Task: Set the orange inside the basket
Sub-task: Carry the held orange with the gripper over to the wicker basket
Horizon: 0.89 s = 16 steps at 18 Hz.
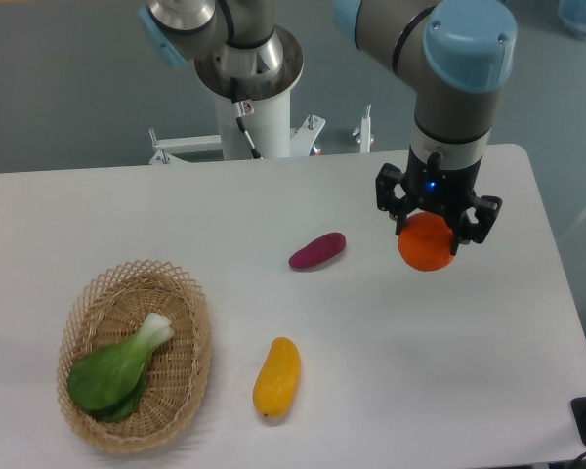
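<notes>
The orange (426,245) is a small bright-orange ball held above the right half of the table. My gripper (428,234) is shut on it from above, black fingers on either side. The basket (135,354) is an oval tan wicker one at the front left, far from the gripper. A green leafy vegetable (117,371) lies inside it.
A purple sweet potato (317,251) lies near the table's middle, left of the gripper. A yellow-orange elongated fruit (276,377) rests in front of it, right of the basket. The arm's white base (252,107) stands behind the far edge. The table's right edge runs close to the gripper.
</notes>
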Each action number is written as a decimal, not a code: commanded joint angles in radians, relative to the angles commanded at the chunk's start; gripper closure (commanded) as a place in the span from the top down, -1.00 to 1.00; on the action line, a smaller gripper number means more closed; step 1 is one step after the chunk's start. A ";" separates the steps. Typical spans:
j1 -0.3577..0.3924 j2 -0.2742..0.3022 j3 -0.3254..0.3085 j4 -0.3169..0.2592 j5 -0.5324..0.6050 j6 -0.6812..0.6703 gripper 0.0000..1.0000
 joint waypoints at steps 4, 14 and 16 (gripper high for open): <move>-0.003 0.000 0.005 0.002 -0.008 -0.003 0.26; -0.174 -0.067 -0.017 0.177 0.006 -0.475 0.26; -0.247 -0.081 -0.020 0.183 0.041 -0.617 0.26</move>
